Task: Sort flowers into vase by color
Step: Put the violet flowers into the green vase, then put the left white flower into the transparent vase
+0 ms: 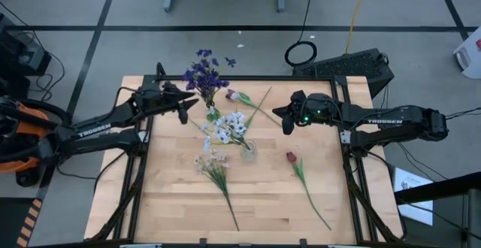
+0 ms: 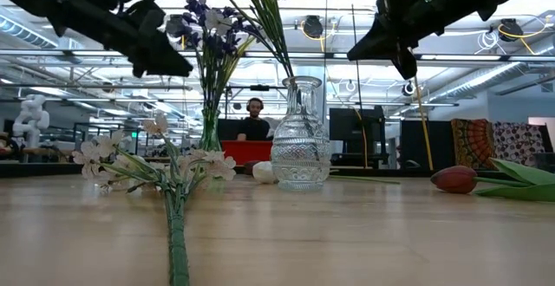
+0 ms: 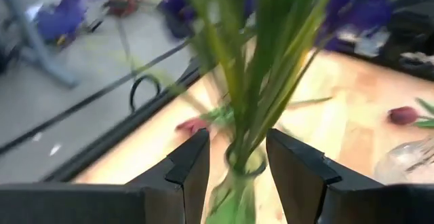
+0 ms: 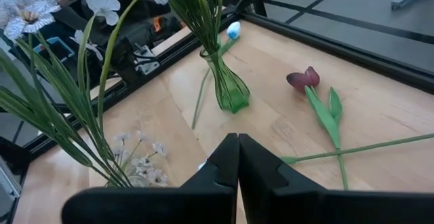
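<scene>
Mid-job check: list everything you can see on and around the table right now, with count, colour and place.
Green vase: one, far left of table, holding purple flowers.
Clear vase: one, table centre, holding white flowers.
Pale spray: one, whitish, lying flat on table, front of centre.
Dark red tulip: one, lying flat, right of centre.
Tulips: at least two, one pink, lying at far edge; stems cross.
Table: one, light wood.
Person: one, dark top, seated in room behind.
Left gripper: open, above and left of green vase.
Right gripper: shut, empty, above table's right.
</scene>
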`<state>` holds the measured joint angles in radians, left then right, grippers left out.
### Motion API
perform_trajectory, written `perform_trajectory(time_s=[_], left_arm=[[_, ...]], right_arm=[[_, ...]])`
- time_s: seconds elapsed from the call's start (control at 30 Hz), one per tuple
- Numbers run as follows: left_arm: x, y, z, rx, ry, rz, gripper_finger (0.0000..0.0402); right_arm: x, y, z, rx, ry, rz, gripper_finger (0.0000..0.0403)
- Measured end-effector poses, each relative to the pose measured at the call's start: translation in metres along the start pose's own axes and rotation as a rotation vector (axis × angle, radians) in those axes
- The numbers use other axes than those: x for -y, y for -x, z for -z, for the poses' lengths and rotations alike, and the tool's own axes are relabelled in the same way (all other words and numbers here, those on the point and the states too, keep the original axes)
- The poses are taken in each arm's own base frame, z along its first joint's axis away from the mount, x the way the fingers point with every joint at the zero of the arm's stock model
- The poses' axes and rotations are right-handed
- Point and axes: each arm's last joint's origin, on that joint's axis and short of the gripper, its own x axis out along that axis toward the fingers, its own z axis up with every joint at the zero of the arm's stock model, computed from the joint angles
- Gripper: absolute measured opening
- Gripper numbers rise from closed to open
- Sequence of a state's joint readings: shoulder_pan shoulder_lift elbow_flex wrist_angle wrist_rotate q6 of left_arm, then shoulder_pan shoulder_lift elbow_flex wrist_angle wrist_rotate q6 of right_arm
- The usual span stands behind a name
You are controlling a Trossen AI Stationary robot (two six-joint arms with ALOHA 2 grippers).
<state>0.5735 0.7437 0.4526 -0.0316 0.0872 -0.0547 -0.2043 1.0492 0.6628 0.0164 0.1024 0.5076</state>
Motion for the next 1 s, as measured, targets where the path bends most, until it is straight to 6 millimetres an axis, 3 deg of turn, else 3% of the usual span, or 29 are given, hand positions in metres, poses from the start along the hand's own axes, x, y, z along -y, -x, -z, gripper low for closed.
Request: perform_trajectory(time_s=[0.4,0.77,1.0], left_arm=[[-0.007,0.007,0.022,-0.164,0.437,-0.280,0.0153],[-0.017,0.009,0.028,-0.129,0.663,-0.503,0.0148],[-0.026,-0.002,0.038,-0.178,0.814,-0.596,0.0123]], right_arm=[[-0.001,0.000,-0.002,0.016,0.038,-0.008,0.0000],[-0.001,0.000,-0.002,0.016,0.034,-0.008,0.0000],[-0.001,0.000,-0.001,0.015,0.032,-0.008,0.0000]])
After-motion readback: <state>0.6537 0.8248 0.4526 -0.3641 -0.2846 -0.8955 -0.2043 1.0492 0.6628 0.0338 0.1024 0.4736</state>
